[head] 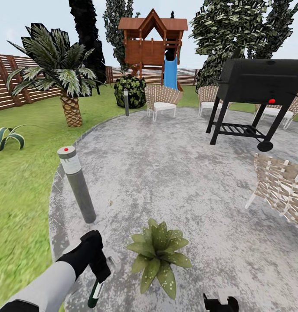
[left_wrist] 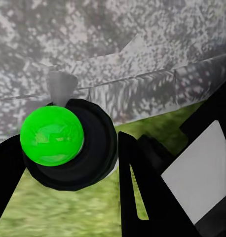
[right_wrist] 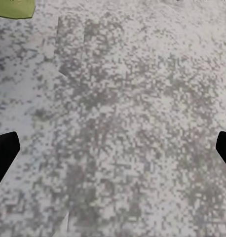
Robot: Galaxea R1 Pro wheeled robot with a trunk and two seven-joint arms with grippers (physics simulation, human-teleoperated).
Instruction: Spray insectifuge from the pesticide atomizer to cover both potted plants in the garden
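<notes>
My left gripper (head: 98,265) is shut on the pesticide atomizer (head: 95,294), which hangs with its dark green bottle down and its pale spray head (head: 112,260) beside the fingers. The left wrist view looks along the bottle end-on: the atomizer (left_wrist: 52,135) shows as a bright green disc in a dark ring between black fingers (left_wrist: 138,183). One potted plant (head: 158,257), a low rosette of speckled leaves, stands on the stone patio just right of the atomizer. My right gripper (head: 221,303) sits at the bottom edge; seen from its wrist, the right gripper (right_wrist: 113,150) is open above bare stone.
A grey bollard lamp (head: 77,187) with a red dot stands at the patio's (head: 175,173) left rim, just beyond my left hand. A black grill (head: 257,93) and wicker chairs (head: 284,188) are at the right and back. Lawn (head: 23,195), a palm (head: 64,80) and a fence lie left.
</notes>
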